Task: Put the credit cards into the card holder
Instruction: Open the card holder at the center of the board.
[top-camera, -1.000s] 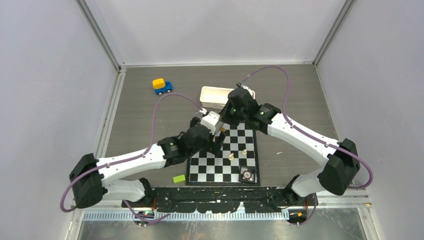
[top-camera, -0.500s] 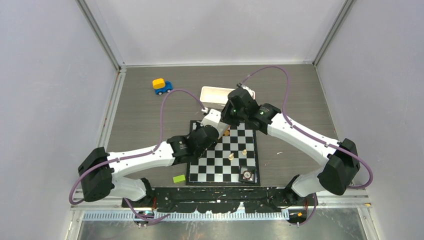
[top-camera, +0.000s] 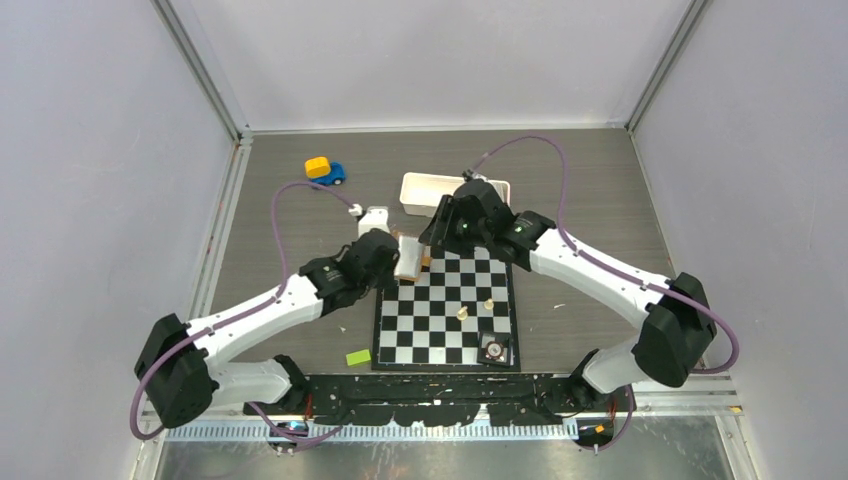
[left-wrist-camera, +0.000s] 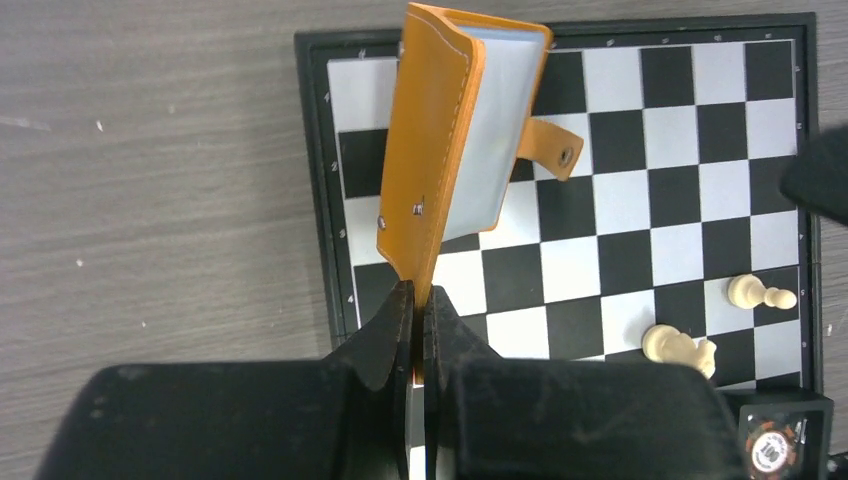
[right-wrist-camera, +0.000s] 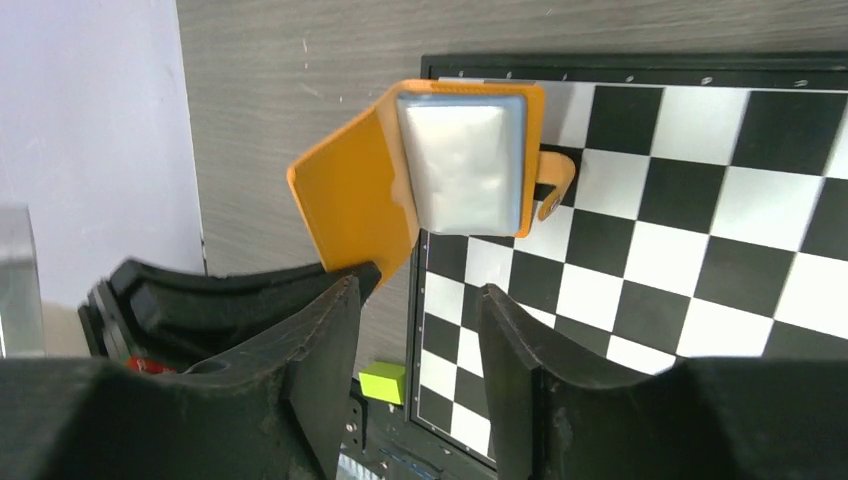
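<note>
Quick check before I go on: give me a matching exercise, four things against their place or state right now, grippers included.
Things:
1. left gripper
2. right gripper
3. green block
4. toy car

Places or states:
A. open, holding nothing
B. far left on the table
C. shut on the card holder
D. by the near left corner of the chessboard

Pairs: 1-C, 2-A, 3-D, 4-B.
</note>
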